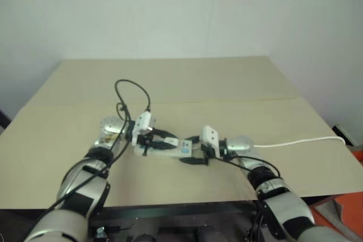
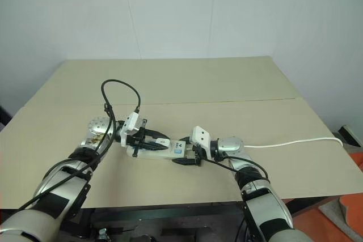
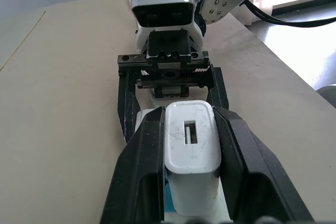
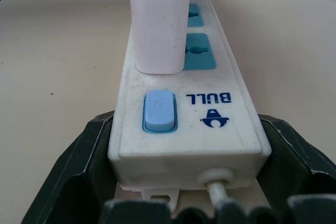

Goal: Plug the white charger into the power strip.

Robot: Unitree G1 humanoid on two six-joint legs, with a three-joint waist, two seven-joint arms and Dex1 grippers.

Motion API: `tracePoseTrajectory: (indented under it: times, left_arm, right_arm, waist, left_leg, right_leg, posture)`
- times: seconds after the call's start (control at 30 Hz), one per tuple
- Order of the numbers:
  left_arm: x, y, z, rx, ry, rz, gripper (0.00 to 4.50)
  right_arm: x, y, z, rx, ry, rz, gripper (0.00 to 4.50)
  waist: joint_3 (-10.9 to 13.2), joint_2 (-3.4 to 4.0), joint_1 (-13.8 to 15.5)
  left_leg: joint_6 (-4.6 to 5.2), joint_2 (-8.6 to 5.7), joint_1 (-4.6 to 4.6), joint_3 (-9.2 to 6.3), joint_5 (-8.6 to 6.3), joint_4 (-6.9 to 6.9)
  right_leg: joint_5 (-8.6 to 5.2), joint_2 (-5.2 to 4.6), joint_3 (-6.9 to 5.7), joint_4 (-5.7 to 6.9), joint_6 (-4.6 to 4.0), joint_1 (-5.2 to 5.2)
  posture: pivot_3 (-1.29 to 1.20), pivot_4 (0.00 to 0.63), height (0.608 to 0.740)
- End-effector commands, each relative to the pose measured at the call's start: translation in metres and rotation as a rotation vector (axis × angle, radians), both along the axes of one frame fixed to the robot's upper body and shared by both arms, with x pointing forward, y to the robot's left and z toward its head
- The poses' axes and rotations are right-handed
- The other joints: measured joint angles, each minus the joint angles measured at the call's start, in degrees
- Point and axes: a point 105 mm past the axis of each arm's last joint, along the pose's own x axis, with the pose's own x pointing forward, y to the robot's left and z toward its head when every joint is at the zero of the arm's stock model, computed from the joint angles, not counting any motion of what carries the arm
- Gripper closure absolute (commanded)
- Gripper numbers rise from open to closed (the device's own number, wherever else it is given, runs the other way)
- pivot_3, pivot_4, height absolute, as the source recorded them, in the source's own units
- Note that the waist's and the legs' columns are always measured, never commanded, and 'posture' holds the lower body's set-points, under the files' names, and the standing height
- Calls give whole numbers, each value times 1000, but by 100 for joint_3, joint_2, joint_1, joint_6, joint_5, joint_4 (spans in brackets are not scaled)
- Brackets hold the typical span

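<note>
Left gripper (image 3: 190, 145) pinched charger (image 3: 191, 150) over socket; right gripper (image 4: 186, 182) clamped strip (image 4: 186, 129) steady for insertion.

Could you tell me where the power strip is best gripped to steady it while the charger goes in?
Grip the power strip across its narrow width at the switch end, coming from where the cord leaves it. Its long flat sides suit two fingers, and that end stays clear of the sockets. The right gripper already straddles it there, while the left gripper holds the charger above.
</note>
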Motion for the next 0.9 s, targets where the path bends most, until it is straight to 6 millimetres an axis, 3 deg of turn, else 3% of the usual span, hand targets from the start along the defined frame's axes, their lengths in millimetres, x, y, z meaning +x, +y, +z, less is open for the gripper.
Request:
tracePoseTrajectory:
  times: [0.03,0.27,0.63,0.9]
  left_arm:
    - [-12,27,-49,201,177,52,3469]
    - [-11,33,-52,184,201,99,3469]
    - [-6,36,-40,153,126,112,43]
    - [2,43,-17,131,67,126,43]
  right_arm:
    - [-11,4,-10,-62,9,78,1080]
    - [-11,7,-10,-63,7,80,1080]
    - [-11,9,-10,-62,6,78,1080]
    - [-4,9,-7,-42,-12,22,1080]
  waist:
    - [-14,3,4]
    - [-41,21,-2]
    - [-43,25,-57]
    - [-35,19,-80]
  left_leg:
    - [0,0,0,0,0,0]
    - [0,0,5,0,0,-4]
    - [8,0,1,-2,-5,-10]
    - [8,0,-1,-2,-5,-15]
  right_leg:
    - [0,0,0,0,0,0]
    - [-5,0,0,1,-5,0]
    - [-13,7,5,2,-14,-11]
    - [-13,7,5,2,-14,-17]
  posture:
    - [0,150,740]
    - [0,150,740]
    - [0,150,740]
    - [0,150,740]
